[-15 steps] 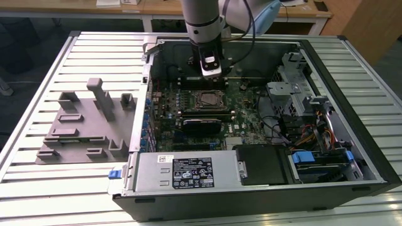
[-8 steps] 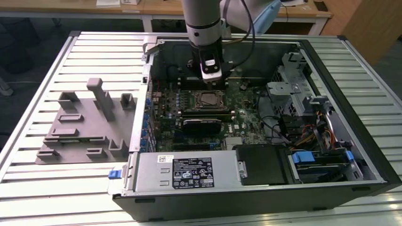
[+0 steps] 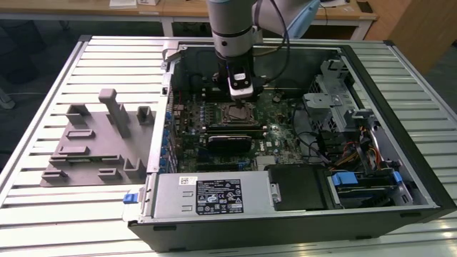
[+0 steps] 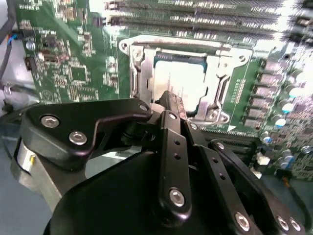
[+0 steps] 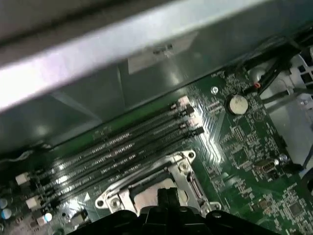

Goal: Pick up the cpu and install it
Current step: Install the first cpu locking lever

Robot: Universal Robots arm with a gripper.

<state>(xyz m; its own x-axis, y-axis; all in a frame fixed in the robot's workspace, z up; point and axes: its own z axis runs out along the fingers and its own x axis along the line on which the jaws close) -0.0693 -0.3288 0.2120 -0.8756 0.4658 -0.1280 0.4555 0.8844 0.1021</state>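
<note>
Slatted metal table [image 3: 64, 214] with an open computer case [image 3: 300, 214] lying on it, plus a grey fixture block [image 3: 93, 144] off to the exterior view's left. Inside the case sits the green motherboard [image 3: 282, 134], and I'm hanging right above its socket [image 3: 238, 113]. My gripper [image 4: 170, 100] has its fingers pinched together with nothing between them. In the second wrist view the cpu [image 4: 182, 81] is already sitting in the socket frame [image 4: 137, 73], just past my fingertips. The first wrist view adds the memory slots [image 5: 122, 147] and a coin battery [image 5: 238, 104].
</note>
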